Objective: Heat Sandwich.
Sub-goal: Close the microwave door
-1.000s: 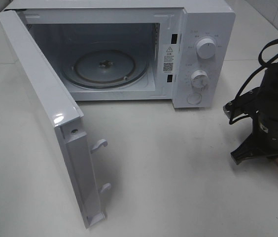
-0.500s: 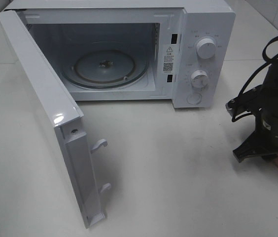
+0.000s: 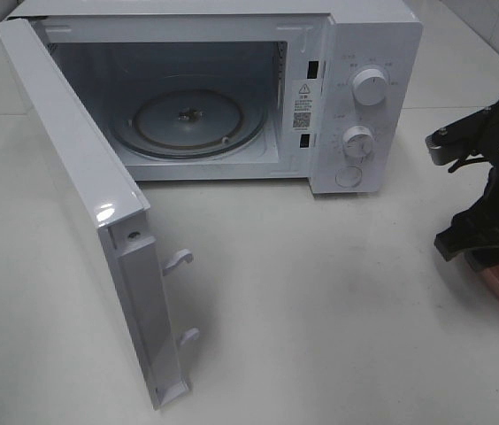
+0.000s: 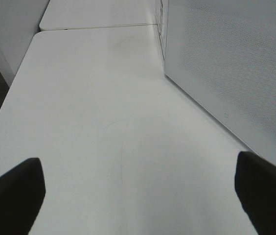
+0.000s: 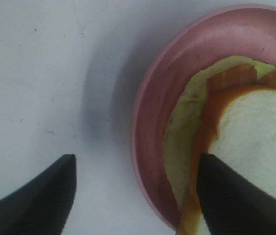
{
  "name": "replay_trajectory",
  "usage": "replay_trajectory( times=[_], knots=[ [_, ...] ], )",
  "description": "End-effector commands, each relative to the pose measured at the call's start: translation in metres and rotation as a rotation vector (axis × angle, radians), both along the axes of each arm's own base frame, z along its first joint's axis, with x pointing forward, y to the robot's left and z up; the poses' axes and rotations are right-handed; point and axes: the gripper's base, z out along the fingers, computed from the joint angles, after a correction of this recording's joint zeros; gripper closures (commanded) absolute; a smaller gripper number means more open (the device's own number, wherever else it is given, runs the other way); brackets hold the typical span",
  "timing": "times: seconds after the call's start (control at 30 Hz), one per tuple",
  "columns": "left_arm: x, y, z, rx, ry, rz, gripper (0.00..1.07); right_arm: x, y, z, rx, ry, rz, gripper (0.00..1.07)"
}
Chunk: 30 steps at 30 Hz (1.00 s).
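Under right gripper (image 5: 133, 196) — plated sandwich (image 5: 255, 132).

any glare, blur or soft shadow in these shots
Exterior high: a bright glare spot on the open microwave door. Right wrist: the plate casts a soft shadow on the table; the sandwich looks slightly blurred. Left wrist: even light.

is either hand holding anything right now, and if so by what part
Nothing is held. The left hand is open over bare table. The right hand is open astride the pink plate's rim, with the sandwich lying on the plate, ungripped.
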Motion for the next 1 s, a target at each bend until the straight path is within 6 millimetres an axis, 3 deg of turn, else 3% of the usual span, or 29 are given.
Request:
replay_trajectory(
  times=[0.03, 0.4, 0.63, 1.0],
  knots=[
    [-0.003, 0.0, -0.001, -0.007, -0.031, 0.0, 0.03, -0.01, -0.002, 0.018, 0.031, 0.006, 0.009, 0.32],
    [-0.003, 0.0, -0.001, -0.007, -0.031, 0.0, 0.03, -0.045, -0.009, 0.062, 0.098, -0.04, -0.02, 0.31],
    [-0.003, 0.0, -0.001, -0.007, -0.031, 0.0, 0.03, -0.078, -0.02, 0.094, 0.129, -0.103, -0.032, 0.31],
    [-0.003, 0.0, -0.001, -0.007, -0.031, 0.0, 0.03, -0.124, -0.036, 0.124, 0.157, -0.19, -0.055, 0.31]
  ],
)
